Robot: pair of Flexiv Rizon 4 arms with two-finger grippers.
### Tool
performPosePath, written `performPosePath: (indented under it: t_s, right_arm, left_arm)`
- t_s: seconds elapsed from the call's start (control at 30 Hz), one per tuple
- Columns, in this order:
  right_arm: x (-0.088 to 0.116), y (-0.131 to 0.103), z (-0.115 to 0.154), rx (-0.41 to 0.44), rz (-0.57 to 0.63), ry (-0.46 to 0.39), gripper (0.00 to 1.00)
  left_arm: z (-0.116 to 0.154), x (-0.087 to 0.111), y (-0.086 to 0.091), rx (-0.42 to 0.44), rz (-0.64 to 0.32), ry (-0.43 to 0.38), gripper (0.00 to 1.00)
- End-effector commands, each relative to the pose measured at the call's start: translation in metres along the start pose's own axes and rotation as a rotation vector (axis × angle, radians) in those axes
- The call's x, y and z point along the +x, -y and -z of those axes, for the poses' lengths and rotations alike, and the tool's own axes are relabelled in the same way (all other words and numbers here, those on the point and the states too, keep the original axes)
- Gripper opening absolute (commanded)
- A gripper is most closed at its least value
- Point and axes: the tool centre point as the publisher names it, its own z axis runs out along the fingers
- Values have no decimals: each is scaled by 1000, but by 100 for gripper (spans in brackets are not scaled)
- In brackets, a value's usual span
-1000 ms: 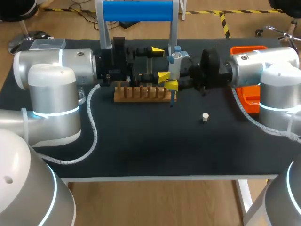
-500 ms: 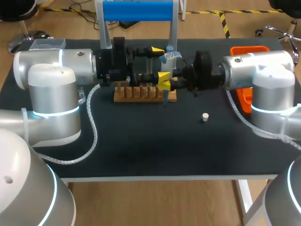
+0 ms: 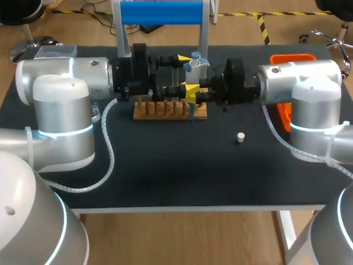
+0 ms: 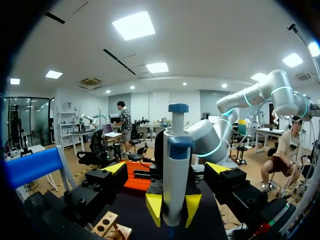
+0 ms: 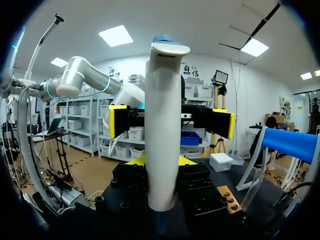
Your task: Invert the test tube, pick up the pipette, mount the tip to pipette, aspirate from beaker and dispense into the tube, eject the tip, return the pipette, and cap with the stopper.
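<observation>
- right claw clamps the upright white-and-blue plastic pipette over the right end of the slotted wooden rack on the black surface.
- left claw stands wide, facing the pipette closely.

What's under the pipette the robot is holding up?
The wooden rack with its row of slots sits under the blue tip of the pipette. Anything else beneath is covered, so I cannot see a test tube.
</observation>
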Motion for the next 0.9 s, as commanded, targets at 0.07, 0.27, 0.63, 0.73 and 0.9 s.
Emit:
performPosePath:
  t_s: [0.07, 0.27, 0.63, 0.73, 0.9]
  right_arm:
    - [3, -2, 1, -9, 4, 22, 0]
    - [3, -3, 1, -13, -1, 27, 0]
    - [3, -6, 2, -16, 0, 25, 0]
    - [3, -6, 2, -16, -4, 14, 0]
    - [2, -7, 3, -14, -8, -2, 30]
  left_arm:
    - [0, 1, 0, 2, 0, 4, 100]
    - [0, 1, 0, 2, 0, 4, 94]
    - [0, 1, 0, 2, 0, 4, 0]
    - [0, 1, 0, 2, 0, 4, 0]
    - [0, 1, 0, 2, 0, 4, 0]
